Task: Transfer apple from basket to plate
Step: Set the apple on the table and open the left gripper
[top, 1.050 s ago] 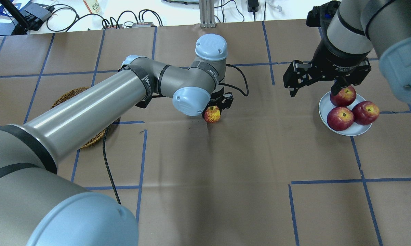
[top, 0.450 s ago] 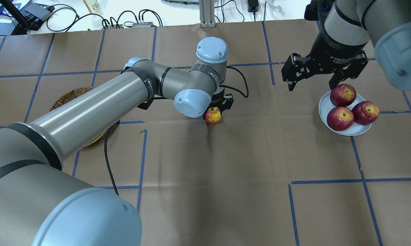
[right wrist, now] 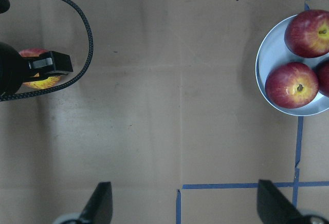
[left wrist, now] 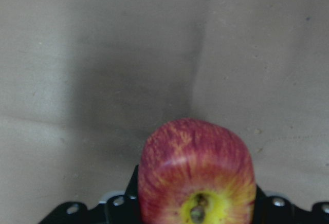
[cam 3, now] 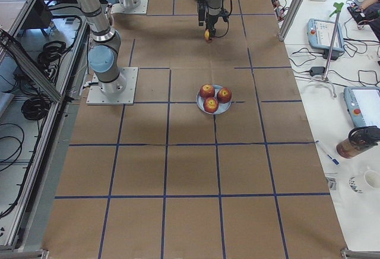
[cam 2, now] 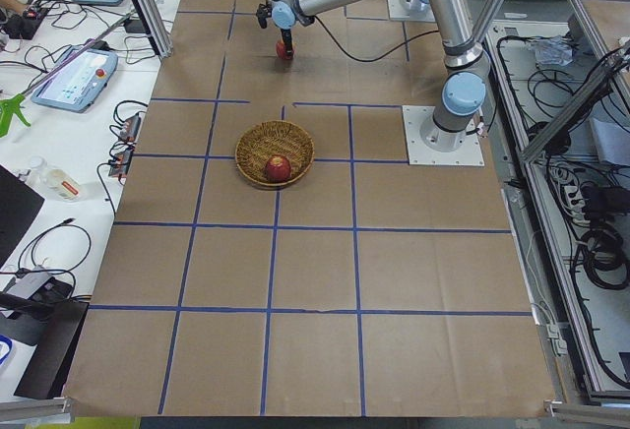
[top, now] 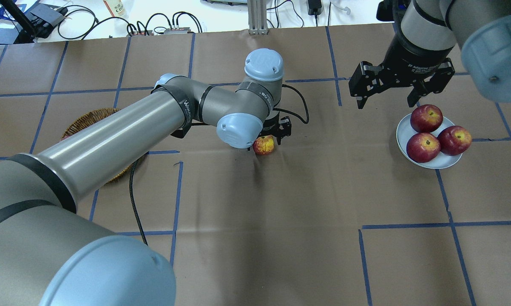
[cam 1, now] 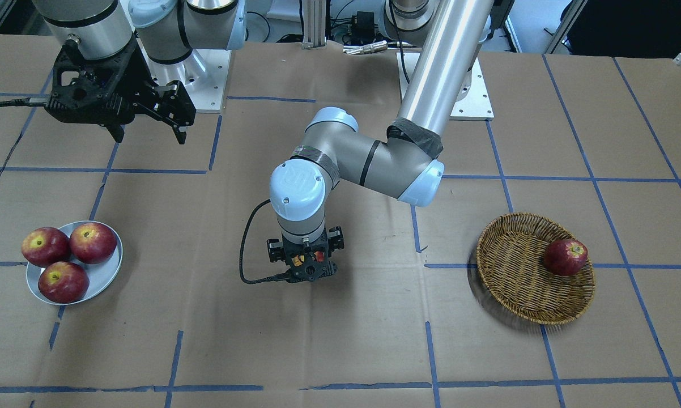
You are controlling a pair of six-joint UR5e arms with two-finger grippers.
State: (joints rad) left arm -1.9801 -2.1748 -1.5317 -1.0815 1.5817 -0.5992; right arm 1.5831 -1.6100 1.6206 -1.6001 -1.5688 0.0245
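Observation:
The apple (top: 264,145), red with a yellow-streaked top, is in my left gripper (top: 267,140), which is opening around it low over the middle of the table. In the left wrist view the apple (left wrist: 198,172) fills the space between the jaws, stem hollow towards the camera. I cannot tell whether it touches the paper. The wicker basket (cam 1: 510,272) lies to the robot's left, partly hidden under my left arm in the overhead view. The grey-blue plate (top: 402,131) lies to the robot's right. My right gripper (top: 385,102) is open and empty, above the table just beyond the plate.
Three deep red apples (top: 423,147) fill the plate. A darker red apple (cam 1: 566,256) lies in the basket. A black cable (top: 296,106) loops off the left wrist. The table is covered in brown paper with blue tape lines (top: 408,225).
My right gripper has drawn back from the apple on the plate, still open. My left gripper has sunk slightly with the apple.

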